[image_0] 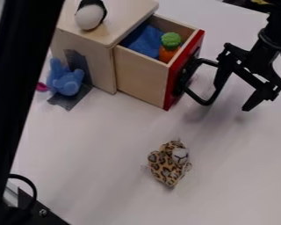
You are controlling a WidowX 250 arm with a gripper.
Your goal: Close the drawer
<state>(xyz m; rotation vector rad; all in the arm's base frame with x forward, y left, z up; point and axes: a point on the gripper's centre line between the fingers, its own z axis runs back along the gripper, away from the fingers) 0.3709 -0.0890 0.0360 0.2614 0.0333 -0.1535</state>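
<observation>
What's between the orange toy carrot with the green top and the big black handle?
The drawer's flat red front panel stands between the carrot and the handle, in the camera view.

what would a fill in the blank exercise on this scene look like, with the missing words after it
The drawer is not closed but ____. Its front panel is painted ____. Inside it, the toy carrot sits beside a cloth coloured ____. The tool is at the handle, which is coloured ____.

Missing words, in order: open; red; blue; black.
</observation>
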